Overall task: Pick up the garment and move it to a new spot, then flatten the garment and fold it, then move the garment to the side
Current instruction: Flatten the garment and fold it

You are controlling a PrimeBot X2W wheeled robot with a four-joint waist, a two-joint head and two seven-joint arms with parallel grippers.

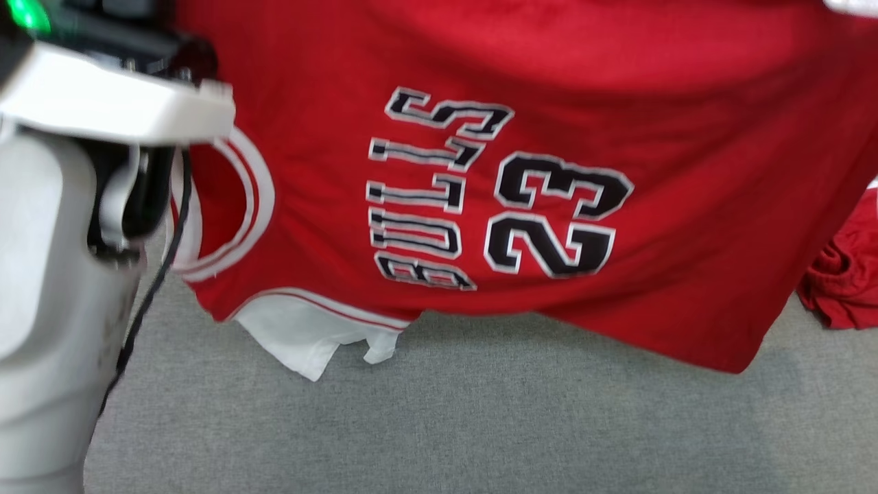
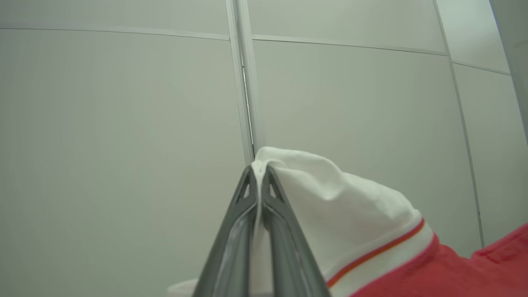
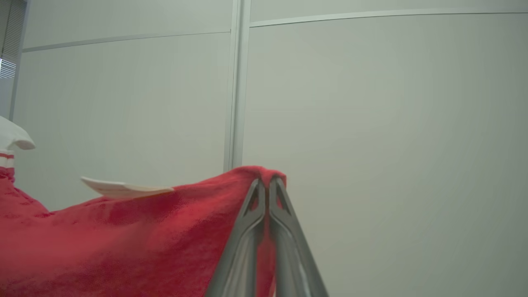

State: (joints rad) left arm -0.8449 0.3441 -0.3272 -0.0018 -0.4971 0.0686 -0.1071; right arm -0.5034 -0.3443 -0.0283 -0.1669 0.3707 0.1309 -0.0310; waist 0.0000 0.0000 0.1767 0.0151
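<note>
The garment (image 1: 549,103) is a red jersey with white trim, black "BULLS" lettering and the number 23. It hangs spread out in the air above the grey table top, its printing turned sideways in the head view. My left gripper (image 2: 259,168) is shut on the white trimmed edge of the garment (image 2: 350,214), fingers pinching the cloth at their tips. My right gripper (image 3: 267,180) is shut on a red corner of the garment (image 3: 123,239), which stretches away to the left of that view. A white sleeve dangles from an armhole.
The grey table top (image 1: 480,425) lies below the hanging cloth. A second red cloth (image 1: 847,274) lies crumpled at the right edge. My pale left forearm (image 1: 48,274) fills the left side. Both wrist views face a pale panelled wall (image 2: 123,144).
</note>
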